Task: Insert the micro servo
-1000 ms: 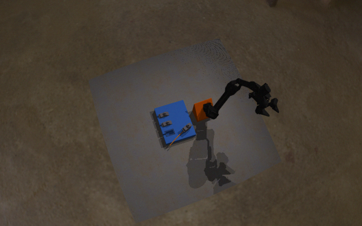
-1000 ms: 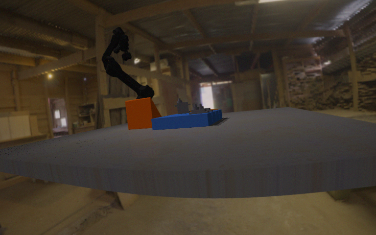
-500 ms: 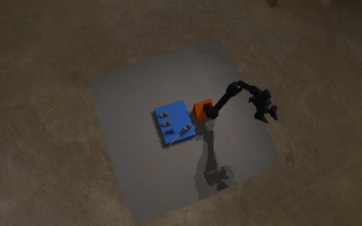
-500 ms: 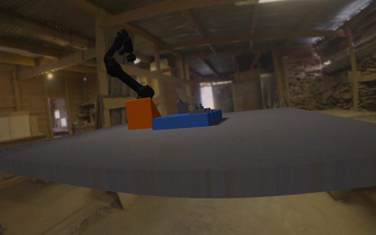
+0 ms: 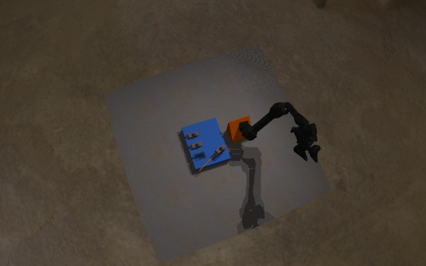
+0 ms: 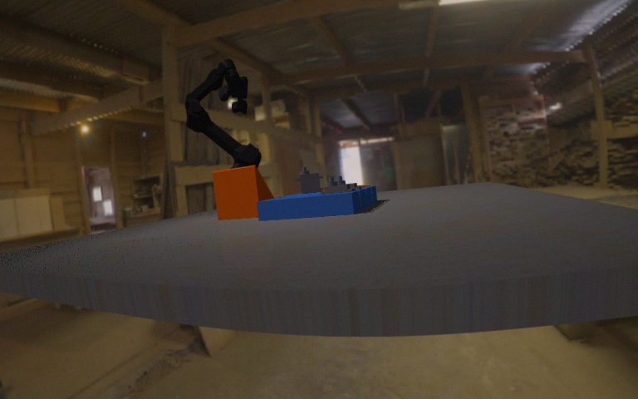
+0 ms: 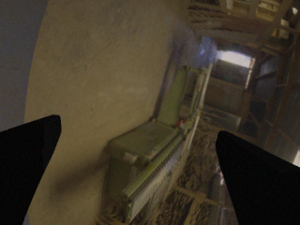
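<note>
- Nothing of the task looks done yet: the servo (image 5: 219,151) lies loose on the blue deck (image 5: 207,129), near its corner by the orange block (image 5: 236,129), outside the pocket (image 5: 199,155).
- Its orange cable (image 5: 205,163) trails off toward the deck's edge, not in any notch.
- The marked pocket is vacant, just beside the servo; two other servos (image 5: 192,134) sit seated in a row with it.
- The pincer (image 5: 307,152) hangs high and well apart from the deck, on the far side of the block, above the table (image 5: 157,188).
- Its fingers stand spread nearly as wide as they go, with nothing between them; the wrist view shows only barn background between the two dark fingertips.
- In the exterior view the arm (image 6: 211,126) is folded up above the block, the pincer pointing away from the deck.
- Left to do, by my judgement: swing over, descend, grasp the servo, turn its shaft up, seat it, release, withdraw.
</note>
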Controlling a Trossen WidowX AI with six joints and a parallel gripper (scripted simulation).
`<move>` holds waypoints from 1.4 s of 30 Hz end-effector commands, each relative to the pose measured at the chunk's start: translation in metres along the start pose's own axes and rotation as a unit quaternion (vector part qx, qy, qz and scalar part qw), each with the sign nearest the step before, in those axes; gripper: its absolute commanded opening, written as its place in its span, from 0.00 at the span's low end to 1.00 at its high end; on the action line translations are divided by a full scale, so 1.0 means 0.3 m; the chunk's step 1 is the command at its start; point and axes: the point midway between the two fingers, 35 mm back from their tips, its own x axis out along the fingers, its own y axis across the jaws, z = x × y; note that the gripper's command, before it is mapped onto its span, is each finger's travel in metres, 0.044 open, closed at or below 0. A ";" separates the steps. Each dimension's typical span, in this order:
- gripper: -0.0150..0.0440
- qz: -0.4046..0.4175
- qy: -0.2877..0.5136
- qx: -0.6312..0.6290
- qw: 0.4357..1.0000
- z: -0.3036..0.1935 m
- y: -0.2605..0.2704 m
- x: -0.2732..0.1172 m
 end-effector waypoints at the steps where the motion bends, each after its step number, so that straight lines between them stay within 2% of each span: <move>1: 1.00 0.009 0.030 0.032 0.999 -0.063 0.025 0.031; 18: 1.00 0.020 0.087 0.064 0.994 -0.184 0.064 0.081; 34: 1.00 0.069 0.195 0.154 0.966 -0.457 0.201 0.153; 42: 1.00 0.083 0.224 0.191 0.952 -0.537 0.254 0.161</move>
